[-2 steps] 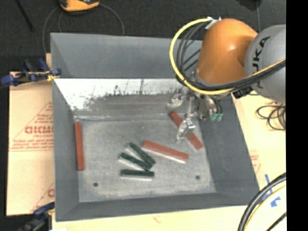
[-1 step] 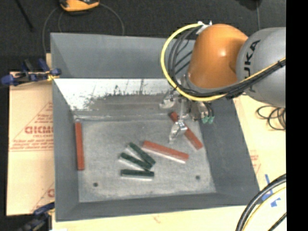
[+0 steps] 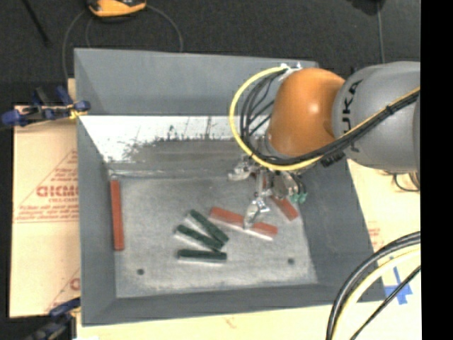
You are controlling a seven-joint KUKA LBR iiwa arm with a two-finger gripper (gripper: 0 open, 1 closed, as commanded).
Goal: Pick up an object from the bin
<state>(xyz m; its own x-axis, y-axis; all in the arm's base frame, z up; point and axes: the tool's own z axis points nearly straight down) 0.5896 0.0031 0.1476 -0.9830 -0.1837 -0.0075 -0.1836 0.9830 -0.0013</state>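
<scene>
The tool (image 3: 257, 211) is seen low in the right half of the bin (image 3: 95, 190). It sits just under the arm's orange cover (image 3: 304, 112), around which yellow and black cables (image 3: 244, 112) are looped. Whether the tool is released or clenched cannot be told. Its tip is set down among red bars on the bin floor.

The left red bar (image 3: 228, 216) lies flat at the tool's tip. It slants down towards the right. Red also shows just below the tool at a similar slant; whether it touches the tool, or is part of the same bar, cannot be told. The right red bar (image 3: 287, 208) is partly hidden under the wrist, just to the right of the tool.

Farther left, three green bars are grouped near the middle of the floor. The upper green bar (image 3: 209, 227) and the middle green bar (image 3: 197, 237) lie side by side, both slanted. The bottom green bar (image 3: 202, 256) lies nearly level just below them.

Well apart from all of these, a long red bar (image 3: 117, 214) lies along the foot of the left wall, pointing up and down the view.

The grey arm (image 3: 382, 119) is seen entering from the right, above the bin's right wall.
</scene>
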